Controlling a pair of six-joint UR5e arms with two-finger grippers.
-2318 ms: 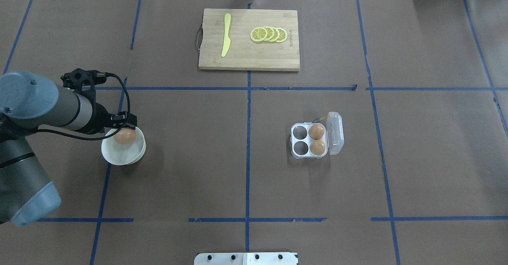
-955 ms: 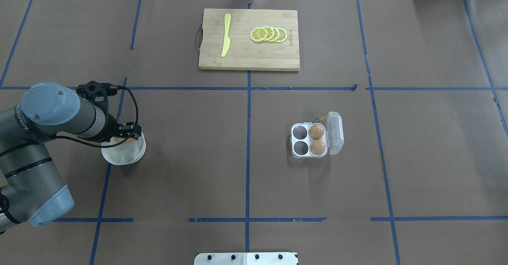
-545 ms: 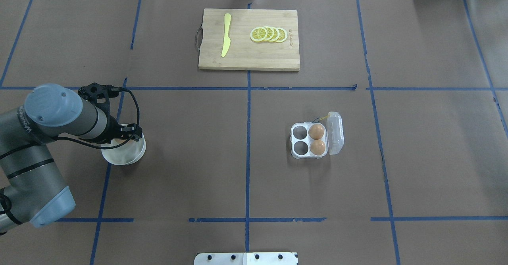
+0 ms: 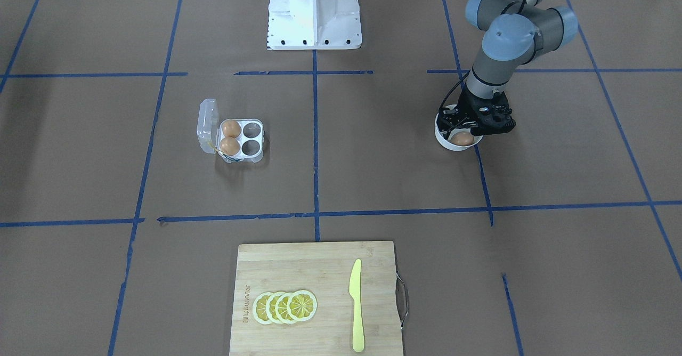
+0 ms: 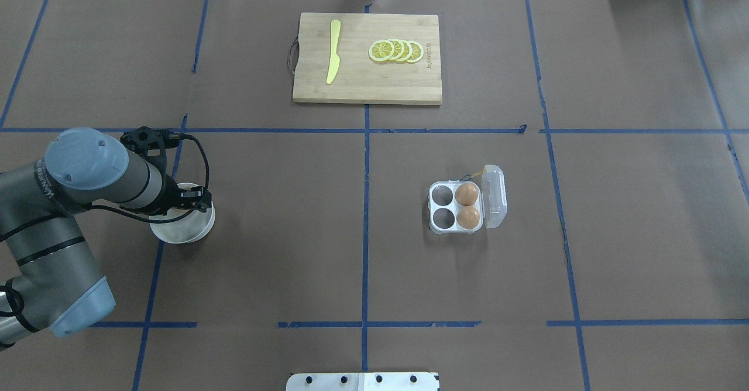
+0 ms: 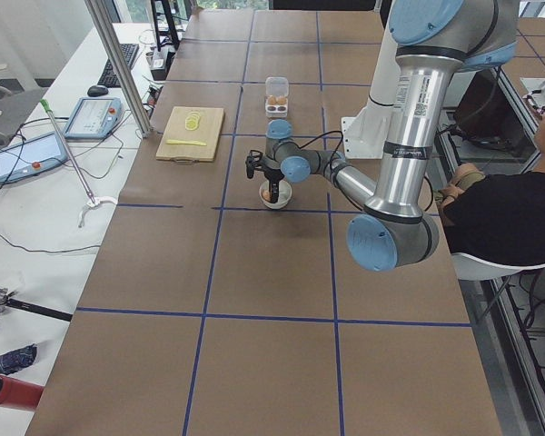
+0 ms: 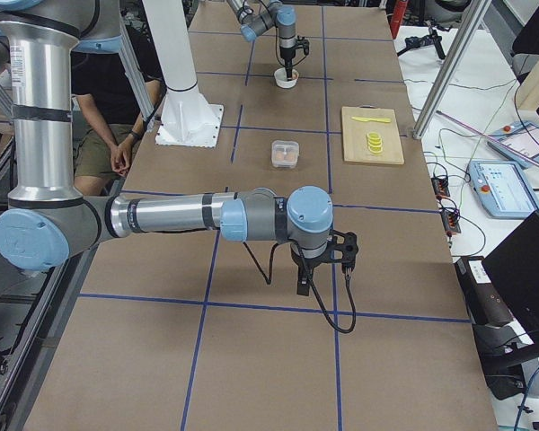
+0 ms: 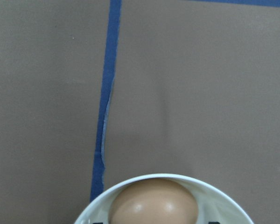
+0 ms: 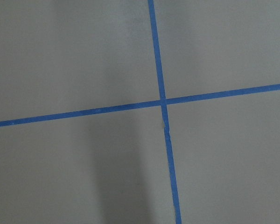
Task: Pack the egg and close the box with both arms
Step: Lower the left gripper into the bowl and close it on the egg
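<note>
A tan-brown egg [image 8: 153, 205] lies in a white bowl [image 5: 182, 230] at the table's left. My left gripper [image 4: 470, 131] has come down into the bowl over this egg. Its jaws are open, with the dark fingertips [image 8: 214, 222] at either side of the egg and not closed on it. The clear egg box [image 5: 456, 206] stands right of centre with its lid [image 5: 495, 196] open, and two eggs [image 5: 467, 194] fill its right-hand cups. My right gripper [image 7: 304, 284] shows only in the exterior right view, held well above bare table. I cannot tell if it is open or shut.
A wooden cutting board [image 5: 367, 83] with a yellow knife [image 5: 333, 57] and lemon slices [image 5: 397, 50] lies at the far middle. The white pedestal [image 4: 314, 9] stands at the robot's side. A seated person [image 6: 504, 213] is beside the table.
My left arm has swung a little to the right and come down over the bowl. The egg, plain in the overhead view before, is now covered by the wrist.
</note>
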